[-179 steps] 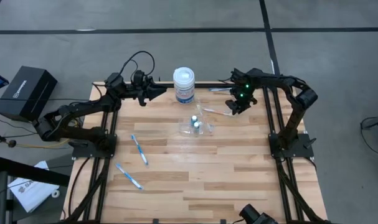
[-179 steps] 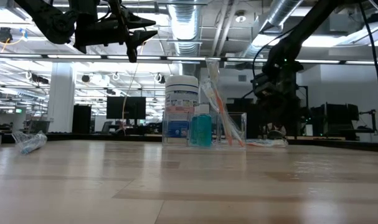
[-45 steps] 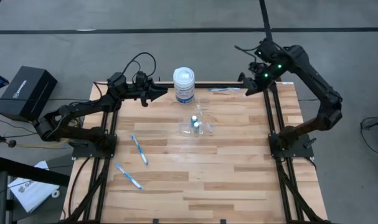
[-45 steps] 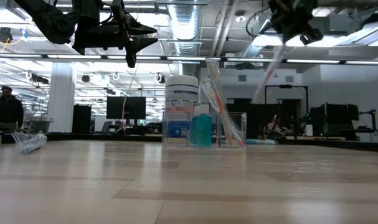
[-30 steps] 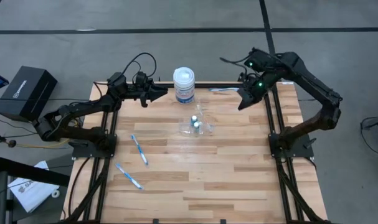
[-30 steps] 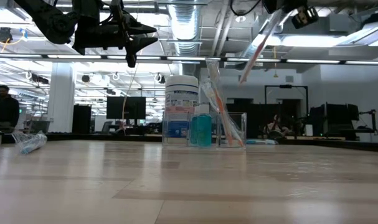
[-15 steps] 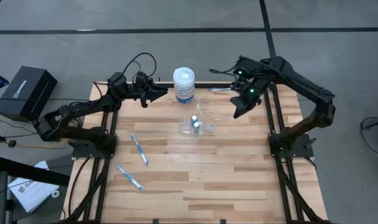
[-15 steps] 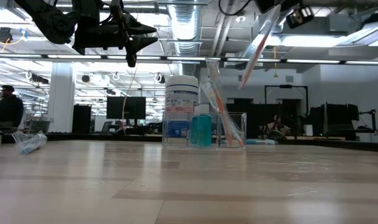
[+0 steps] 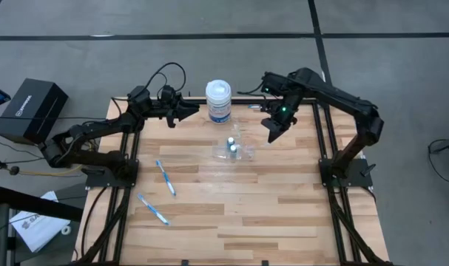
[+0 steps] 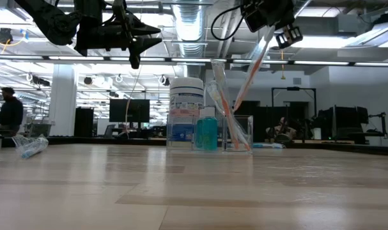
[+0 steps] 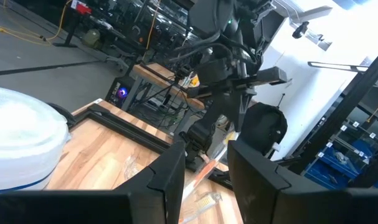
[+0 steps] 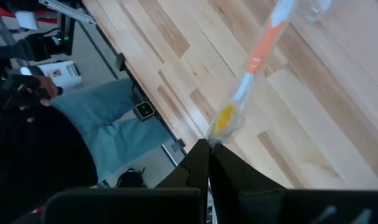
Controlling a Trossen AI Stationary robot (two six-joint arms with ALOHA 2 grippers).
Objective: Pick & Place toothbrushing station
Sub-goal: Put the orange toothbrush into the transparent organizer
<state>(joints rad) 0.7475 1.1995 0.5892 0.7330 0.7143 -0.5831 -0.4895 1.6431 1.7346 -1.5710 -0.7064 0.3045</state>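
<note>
While pale wood planks the table (image 9: 231,207) (striped lengthwise), grey floor (image 9: 402,59) surrounds—monitors (image 10: 126,110) behind.

Holder (image 9: 234,148) mid-table, jar (image 9: 218,101) behind it, two toothbrushes (image 9: 165,178) lying to its left

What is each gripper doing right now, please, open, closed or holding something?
Left gripper: open, empty, raised beside the white jar.
Right gripper: shut on an orange-and-white toothbrush, carried above the clear holder.

free: middle and right of near table (image 9: 246,214) half | blocked: jar (image 9: 218,100), holder (image 9: 234,148) at back
</note>
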